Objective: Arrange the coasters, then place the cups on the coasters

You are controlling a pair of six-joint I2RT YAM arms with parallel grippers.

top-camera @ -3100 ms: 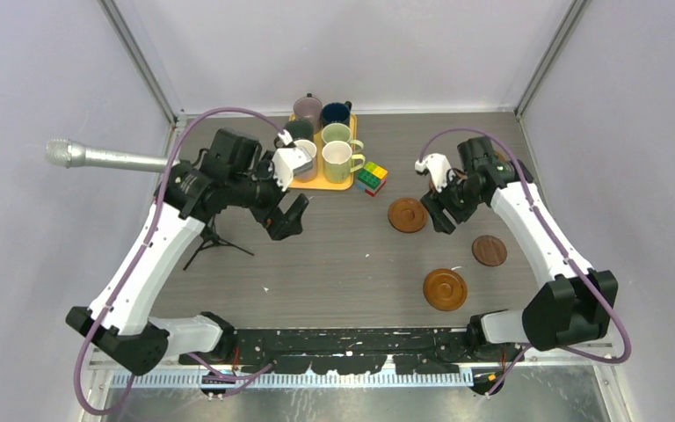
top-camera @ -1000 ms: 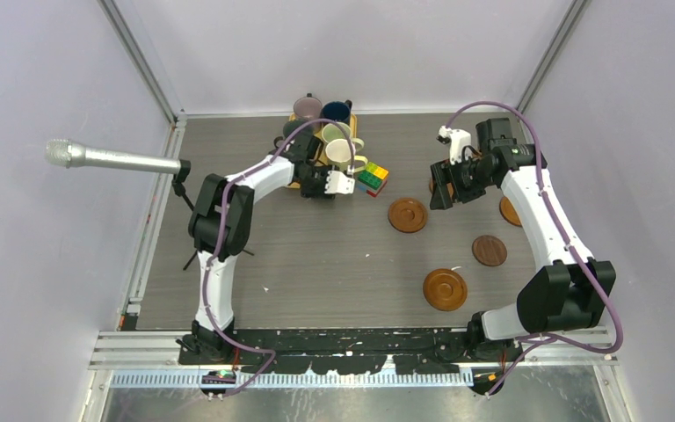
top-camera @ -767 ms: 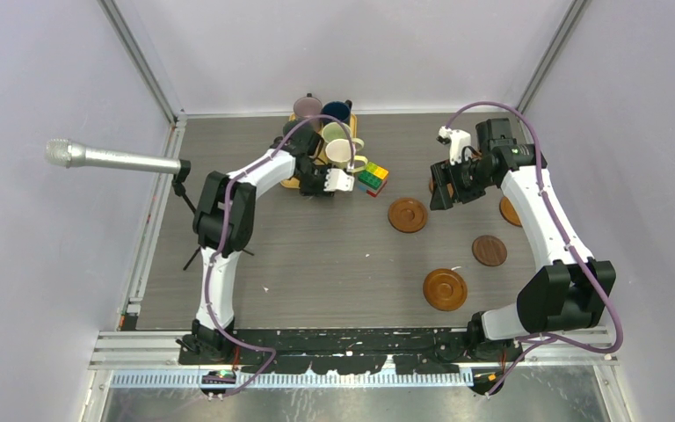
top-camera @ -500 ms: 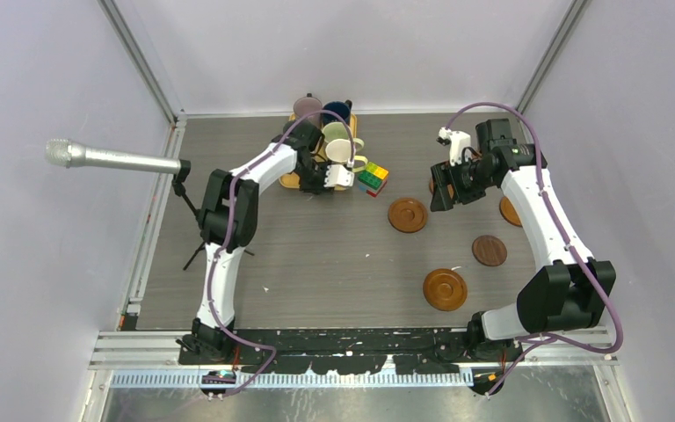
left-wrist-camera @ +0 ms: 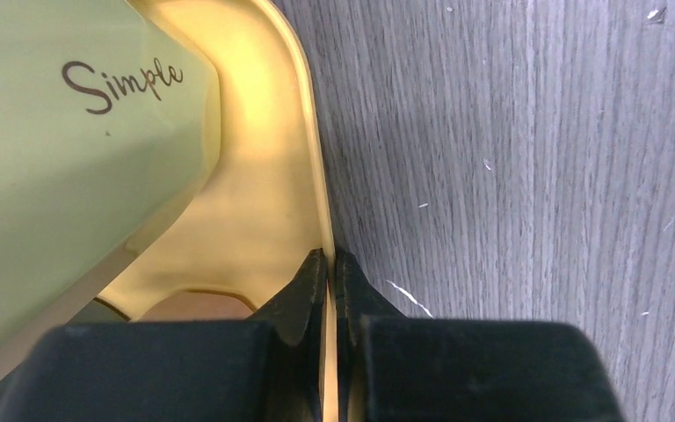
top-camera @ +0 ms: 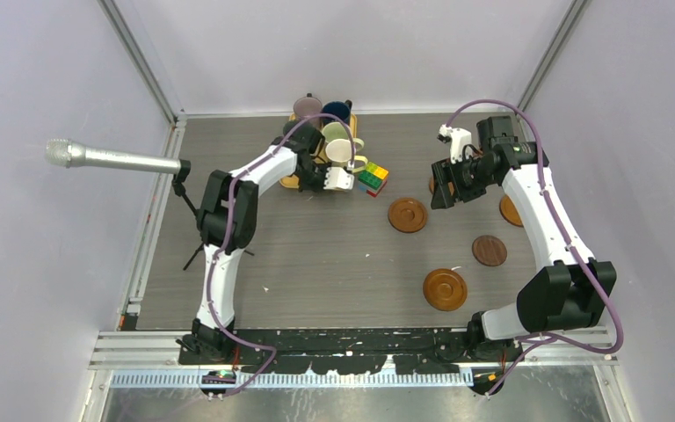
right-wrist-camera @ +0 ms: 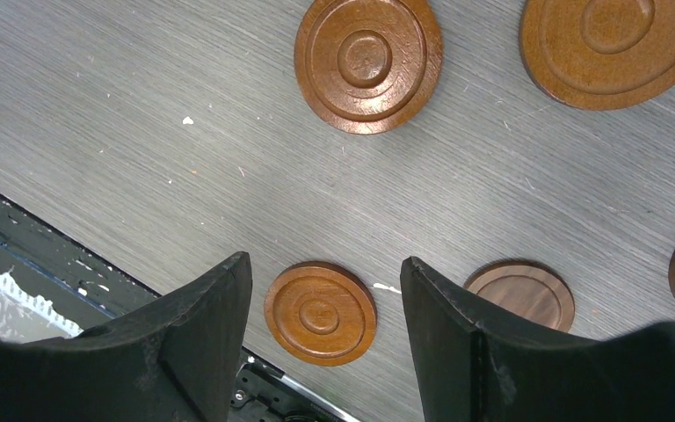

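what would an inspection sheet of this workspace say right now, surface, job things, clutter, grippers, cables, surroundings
surface: grey wood-grain table, a few small white specks
coasters: five in view, loose on the right side, one darker coaster among them; none bears a cup
cups: bunched on the yellow tray at the far side
clutter: multicoloured cube beside the tray; microphone on a stand at the left edge
grippers: left gripper shut on the tray's rim; right gripper open above the coasters, holding nothing
cables: purple cables loop along both arms, clear of the cups and coasters
surroundings: plain pale walls; metal rails along their edges and at the front
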